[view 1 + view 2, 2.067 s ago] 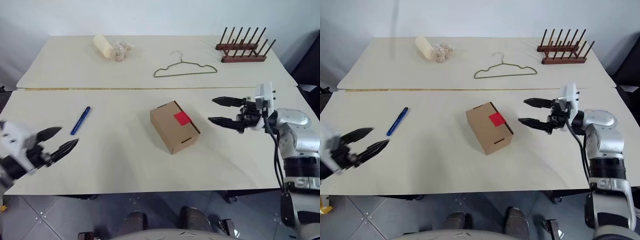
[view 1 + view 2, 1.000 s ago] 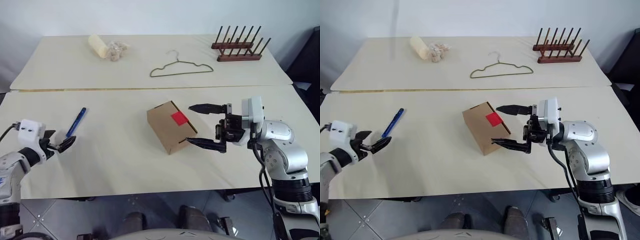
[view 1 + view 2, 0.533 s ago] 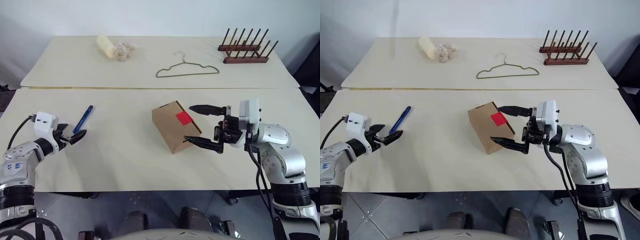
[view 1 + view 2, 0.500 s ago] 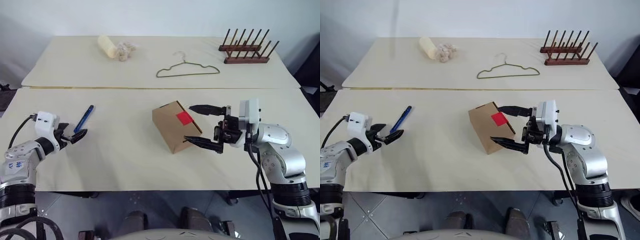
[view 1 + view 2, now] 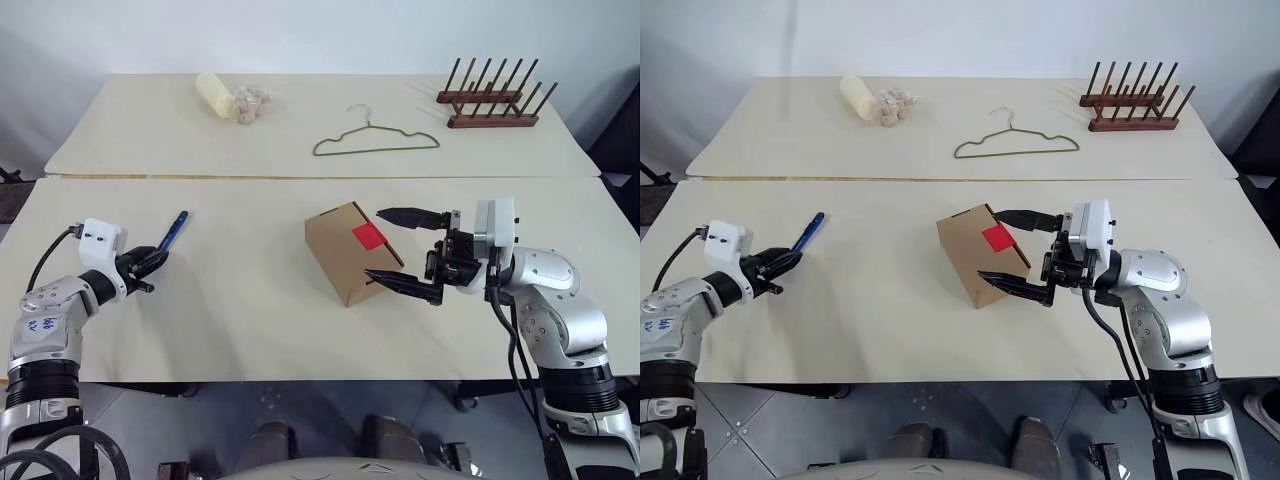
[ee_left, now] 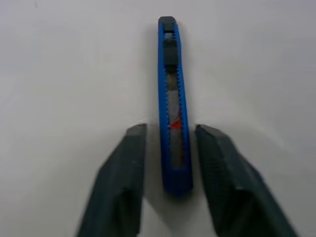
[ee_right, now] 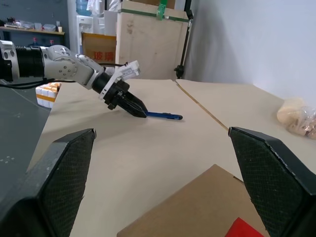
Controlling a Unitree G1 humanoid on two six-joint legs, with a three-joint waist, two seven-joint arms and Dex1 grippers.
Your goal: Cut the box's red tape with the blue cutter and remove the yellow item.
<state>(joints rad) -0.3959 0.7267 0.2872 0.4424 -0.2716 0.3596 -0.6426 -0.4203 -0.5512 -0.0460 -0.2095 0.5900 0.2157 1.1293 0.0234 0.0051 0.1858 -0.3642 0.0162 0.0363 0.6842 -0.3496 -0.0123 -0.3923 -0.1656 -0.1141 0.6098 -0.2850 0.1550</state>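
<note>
The blue cutter (image 5: 172, 232) lies flat on the near table at the left. My left gripper (image 5: 152, 262) has its fingers drawn in on the cutter's near end, and the left wrist view shows the cutter (image 6: 173, 108) between them with only slim gaps. The brown box (image 5: 340, 255) sits at the table's middle with the red tape (image 5: 368, 235) on its top. My right gripper (image 5: 372, 243) is open and level, one finger on each side of the box's right end. The yellow item is hidden.
On the far table lie a green wire hanger (image 5: 375, 140), a wooden peg rack (image 5: 495, 105) at the back right, and a pale roll with a small bag (image 5: 230, 97) at the back left. A seam (image 5: 300, 177) joins the two tables.
My left gripper has come down and across to the cutter, and its fingers have closed in around the cutter's near end. The right gripper has moved left to the box.
</note>
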